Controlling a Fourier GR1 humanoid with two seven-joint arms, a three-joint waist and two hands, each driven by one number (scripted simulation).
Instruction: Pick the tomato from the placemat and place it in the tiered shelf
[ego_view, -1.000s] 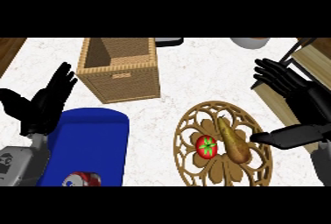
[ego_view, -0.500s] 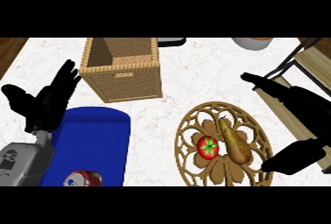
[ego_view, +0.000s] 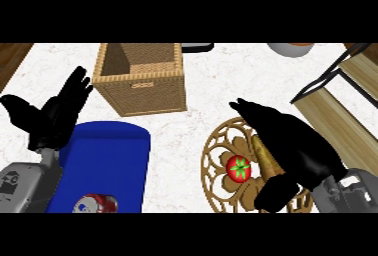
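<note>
A red tomato (ego_view: 238, 168) with a green stem lies on a round wooden openwork placemat (ego_view: 220, 150) at the lower right. A tan oblong item (ego_view: 264, 159) lies beside it, partly hidden. My right hand (ego_view: 291, 145) hovers over the placemat's right half, fingers stretched toward the upper left, thumb (ego_view: 275, 194) hanging below the tomato; it holds nothing. The tiered shelf (ego_view: 341, 100), with wooden boards and black bars, stands at the right edge. At the left, my left hand (ego_view: 53, 115) rests open with fingers up.
A wicker basket (ego_view: 142, 76) stands at the top centre. A blue mat (ego_view: 103, 167) lies at the lower left, with a red and white item (ego_view: 96, 204) at its lower end. A pale bowl (ego_view: 293, 49) sits at the top right.
My right hand has swung down and left from beside the shelf to above the placemat, covering its right part. The left hand stays almost where it was.
</note>
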